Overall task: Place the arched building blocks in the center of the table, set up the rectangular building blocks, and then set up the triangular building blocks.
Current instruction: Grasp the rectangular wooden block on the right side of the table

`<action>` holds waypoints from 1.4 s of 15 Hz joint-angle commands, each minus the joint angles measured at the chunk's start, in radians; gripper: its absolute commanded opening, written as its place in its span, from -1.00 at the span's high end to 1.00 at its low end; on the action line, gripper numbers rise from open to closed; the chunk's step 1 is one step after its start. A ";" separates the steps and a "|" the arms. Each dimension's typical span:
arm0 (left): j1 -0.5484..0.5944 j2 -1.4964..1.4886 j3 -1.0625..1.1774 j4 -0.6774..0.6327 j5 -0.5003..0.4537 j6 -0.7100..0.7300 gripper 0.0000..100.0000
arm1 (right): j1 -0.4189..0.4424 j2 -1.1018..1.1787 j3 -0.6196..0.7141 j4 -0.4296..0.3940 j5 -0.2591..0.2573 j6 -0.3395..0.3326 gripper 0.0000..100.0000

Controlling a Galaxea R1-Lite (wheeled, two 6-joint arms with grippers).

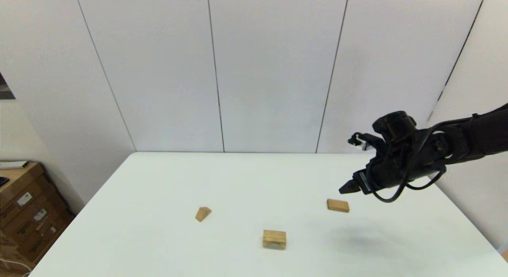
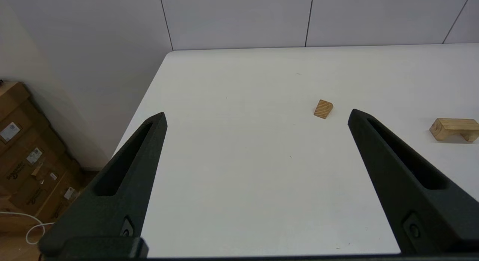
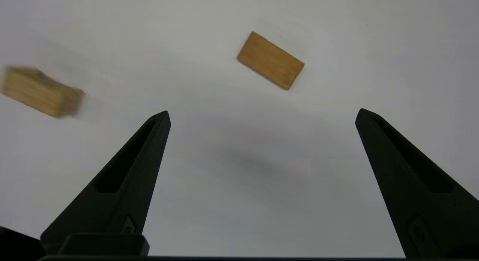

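Wide-open and empty, right claw [image 1: 346, 188] hovers just above the flat rectangular block [image 1: 337, 205].

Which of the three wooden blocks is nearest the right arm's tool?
The flat rectangular block, lying just below the right tool. The arched block and triangular block sit farther toward the robot's left.
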 commanded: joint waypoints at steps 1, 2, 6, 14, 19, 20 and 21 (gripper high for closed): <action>0.000 0.002 0.000 0.000 0.000 0.000 -1.00 | -0.019 0.069 -0.027 0.033 0.019 -0.314 -1.00; 0.000 0.002 0.000 0.000 0.000 0.000 -1.00 | -0.020 0.092 -0.046 0.069 0.020 -0.452 -1.00; 0.000 0.002 0.000 0.000 0.000 0.000 -1.00 | -0.005 0.158 -0.156 0.190 0.019 -0.595 -1.00; 0.000 0.002 0.000 0.000 0.000 0.000 -1.00 | 0.034 0.301 -0.314 0.352 0.011 -0.739 -1.00; 0.000 0.002 0.001 0.000 0.000 0.000 -1.00 | 0.029 0.402 -0.385 0.372 0.003 -0.743 -1.00; 0.000 0.002 0.000 0.000 0.000 0.000 -1.00 | 0.026 0.418 -0.394 0.372 -0.007 -0.743 -1.00; 0.000 0.002 0.000 0.000 0.000 0.000 -1.00 | 0.026 0.433 -0.408 0.372 -0.015 -0.748 -1.00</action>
